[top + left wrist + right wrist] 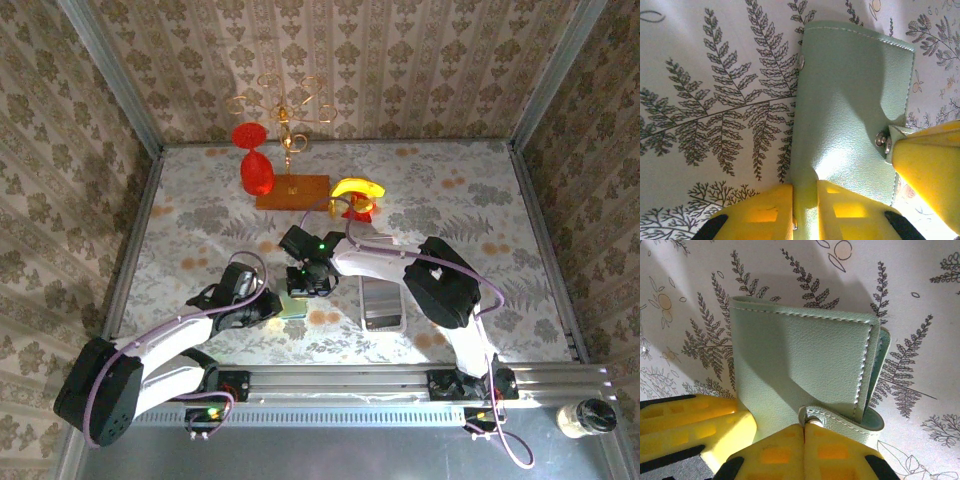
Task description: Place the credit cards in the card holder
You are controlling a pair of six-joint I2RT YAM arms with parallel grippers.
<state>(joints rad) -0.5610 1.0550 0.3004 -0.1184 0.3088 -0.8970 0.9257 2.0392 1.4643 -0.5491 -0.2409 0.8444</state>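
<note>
The left gripper (805,194) is seen with its jaws drawn narrow, and the bottom edge of the sage-green card holder (850,100) is pinched between the yellow fingers. The right gripper (804,429) is pressed fully together, and the holder's little tab (840,416) is nipped between its tips. A silver snap (882,139) is shown on that tab, right at the right gripper's fingertip. The holder is kept folded shut and is laid flat against the fern-printed table (700,75), caught by both grippers at once. From above, it is found between the two wrists, near the front of the table. A long silver-grey tray (383,303) is set just to its right, apart from it. Farther back, a red goblet (256,165) and a banana (357,188) are spotted.
</note>
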